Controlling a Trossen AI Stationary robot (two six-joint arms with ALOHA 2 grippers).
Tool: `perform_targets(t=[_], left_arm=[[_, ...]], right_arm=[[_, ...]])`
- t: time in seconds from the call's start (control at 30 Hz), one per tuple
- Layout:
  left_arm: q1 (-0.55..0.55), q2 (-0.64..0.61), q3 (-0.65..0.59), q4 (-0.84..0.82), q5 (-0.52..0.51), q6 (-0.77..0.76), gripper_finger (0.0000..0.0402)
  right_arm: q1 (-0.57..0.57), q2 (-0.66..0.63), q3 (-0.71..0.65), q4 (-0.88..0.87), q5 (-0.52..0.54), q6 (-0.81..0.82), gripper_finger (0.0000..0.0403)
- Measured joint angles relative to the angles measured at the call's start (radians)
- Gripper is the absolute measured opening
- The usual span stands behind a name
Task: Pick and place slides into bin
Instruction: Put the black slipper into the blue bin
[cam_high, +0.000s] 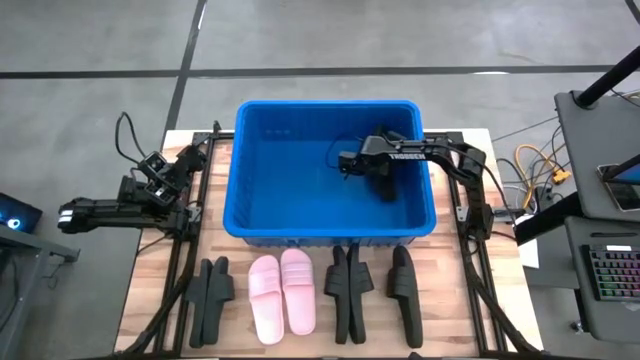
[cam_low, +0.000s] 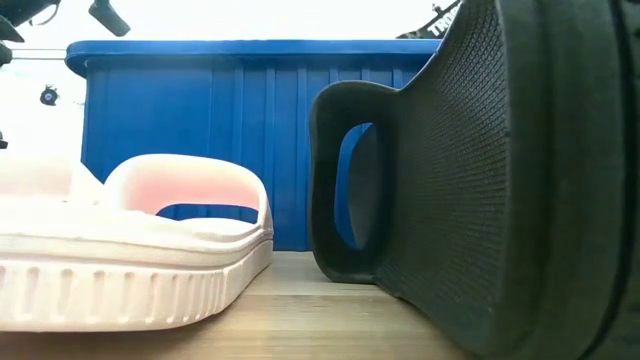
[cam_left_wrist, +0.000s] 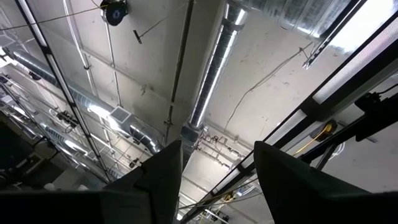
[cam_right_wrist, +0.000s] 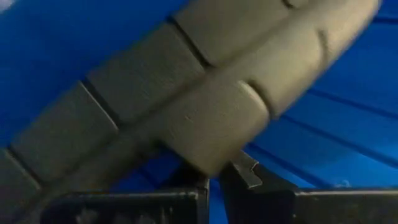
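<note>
My right gripper (cam_high: 347, 160) reaches from the table's right side into the blue bin (cam_high: 262, 226) and is shut on a black slide (cam_right_wrist: 186, 93), whose grooved sole fills the right wrist view. On the table in front of the bin lie a black pair (cam_high: 212, 296), a pale pink pair (cam_high: 283, 290), another black pair (cam_high: 347, 290) and a single black slide (cam_high: 403, 288). The low view shows a pink slide (cam_low: 140, 250) and a black slide (cam_low: 480, 180) close up, resting on the wood. My left gripper (cam_left_wrist: 217, 149) is open and empty at the table's left, pointing up at the ceiling. My right gripper pinches the black slide between its two fingers (cam_right_wrist: 186, 199). The slide lies slanted across the fingers, its grooved underside toward the wrist camera, inside the bin. The slide itself hides what the fingers close on behind it.
The bin's tall walls (cam_low: 200, 140) stand between the slides on the table and the bin's floor (cam_high: 290, 170). Black frame rails (cam_high: 180, 260) run along both sides of the wooden table. A desk with a keyboard (cam_high: 610, 270) stands off the table's right.
</note>
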Motion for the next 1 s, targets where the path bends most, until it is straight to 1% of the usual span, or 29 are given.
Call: perform_targets(t=[0.13, 0.23, 0.37, 0.47, 0.67, 0.77, 0.87, 1.0], left_arm=[[0.0, -0.002, 0.0, 0.001, 0.0, 0.0, 0.0183], [0.0, -0.002, 0.0, 0.004, 0.0, 0.0, 0.0183], [0.0, -0.004, 0.0, 0.002, 0.0, 0.0, 0.0183], [0.0, -0.004, 0.0, 0.002, 0.0, 0.0, 0.0183], [0.0, -0.003, 0.0, 0.002, 0.0, 0.0, 0.0183], [0.0, -0.002, 0.0, 0.001, 0.0, 0.0, 0.0183], [0.0, -0.002, -0.001, 0.003, 0.001, 0.0, 0.0183], [0.0, -0.005, -0.002, 0.003, 0.001, 0.0, 0.0183]], right_arm=[[0.0, 0.011, 0.015, -0.001, -0.01, 0.013, 0.0013], [-0.002, 0.003, 0.032, -0.017, -0.025, 0.054, 0.0013], [-0.006, -0.001, 0.087, -0.118, -0.059, 0.1, 0.0022], [-0.01, -0.001, 0.123, -0.167, -0.108, 0.134, 0.0053], [-0.016, -0.001, 0.19, -0.183, -0.292, 0.136, 0.0143], [-0.014, -0.001, 0.228, -0.204, -0.322, 0.156, 0.0186], [-0.014, -0.002, 0.28, -0.224, -0.325, 0.162, 0.0216], [-0.015, -0.004, 0.373, -0.222, -0.416, 0.156, 0.0238]])
